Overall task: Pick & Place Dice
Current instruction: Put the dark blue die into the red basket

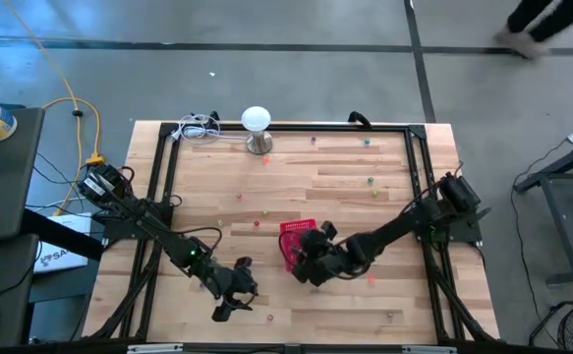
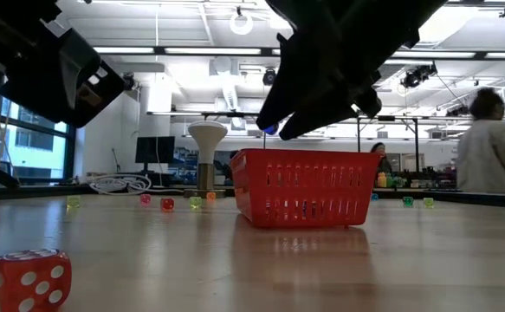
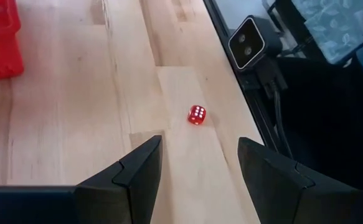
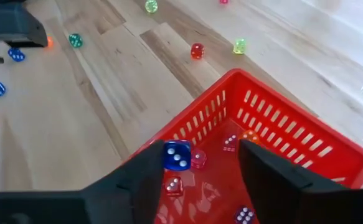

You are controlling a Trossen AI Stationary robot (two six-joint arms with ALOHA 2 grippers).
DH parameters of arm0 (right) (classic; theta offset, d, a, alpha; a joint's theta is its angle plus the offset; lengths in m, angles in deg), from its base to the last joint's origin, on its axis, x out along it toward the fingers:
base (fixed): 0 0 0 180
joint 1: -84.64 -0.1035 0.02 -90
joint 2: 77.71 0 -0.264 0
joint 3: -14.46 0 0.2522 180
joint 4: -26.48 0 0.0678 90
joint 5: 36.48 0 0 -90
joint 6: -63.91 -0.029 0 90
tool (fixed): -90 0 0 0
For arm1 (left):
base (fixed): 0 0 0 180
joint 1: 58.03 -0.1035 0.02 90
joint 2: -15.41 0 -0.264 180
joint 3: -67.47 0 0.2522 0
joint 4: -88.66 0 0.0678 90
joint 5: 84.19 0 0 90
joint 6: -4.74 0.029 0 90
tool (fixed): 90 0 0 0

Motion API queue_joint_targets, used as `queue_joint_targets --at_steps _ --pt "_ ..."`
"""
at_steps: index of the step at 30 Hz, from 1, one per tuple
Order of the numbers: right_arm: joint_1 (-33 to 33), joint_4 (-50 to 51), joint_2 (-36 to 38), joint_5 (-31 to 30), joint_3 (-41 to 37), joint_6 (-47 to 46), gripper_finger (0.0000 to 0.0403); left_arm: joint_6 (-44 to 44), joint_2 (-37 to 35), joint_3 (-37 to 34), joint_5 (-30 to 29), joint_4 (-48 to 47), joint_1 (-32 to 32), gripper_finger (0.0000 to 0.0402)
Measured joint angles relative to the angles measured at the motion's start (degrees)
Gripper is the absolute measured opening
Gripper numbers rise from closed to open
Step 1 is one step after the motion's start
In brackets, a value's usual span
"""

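Dice (image 4: 198, 159) lie in the basket (image 4: 306, 134); others scattered behind it.

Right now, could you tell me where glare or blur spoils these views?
Low view: bright ceiling lights, the red basket reflecting in the glossy table, the near red die soft. High view: a person at the top edge is motion-smeared. Both wrist views look evenly lit.

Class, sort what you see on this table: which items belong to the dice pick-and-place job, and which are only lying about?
Part of the job:
- small red die ahead of the open left gripper
- blue die between the right gripper fingers
- red plastic slotted basket
- scattered coloured dice

Lying about:
- white dome-topped lamp
- coiled white cable
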State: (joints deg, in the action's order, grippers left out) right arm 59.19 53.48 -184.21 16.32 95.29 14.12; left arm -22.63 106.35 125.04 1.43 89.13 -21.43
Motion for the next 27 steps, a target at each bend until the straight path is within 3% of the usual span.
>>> queue_joint_targets --at_steps 5,16,27 --pt "0.0 0.0 0.0 0.0 0.0 0.6 0.0231 -1.0 0.0 0.0 -1.9 0.0 0.0 0.0204" --pt "-0.9 -0.3 0.0 -0.5 0.0 -1.0 0.0233 3.8 0.0 0.0 -23.2 4.6 -3.6 0.0204" --pt "-1.1 -1.6 0.0 -1.0 0.0 0.3 0.0231 7.6 4.1 0.0 -22.8 15.4 -12.7 0.0204"
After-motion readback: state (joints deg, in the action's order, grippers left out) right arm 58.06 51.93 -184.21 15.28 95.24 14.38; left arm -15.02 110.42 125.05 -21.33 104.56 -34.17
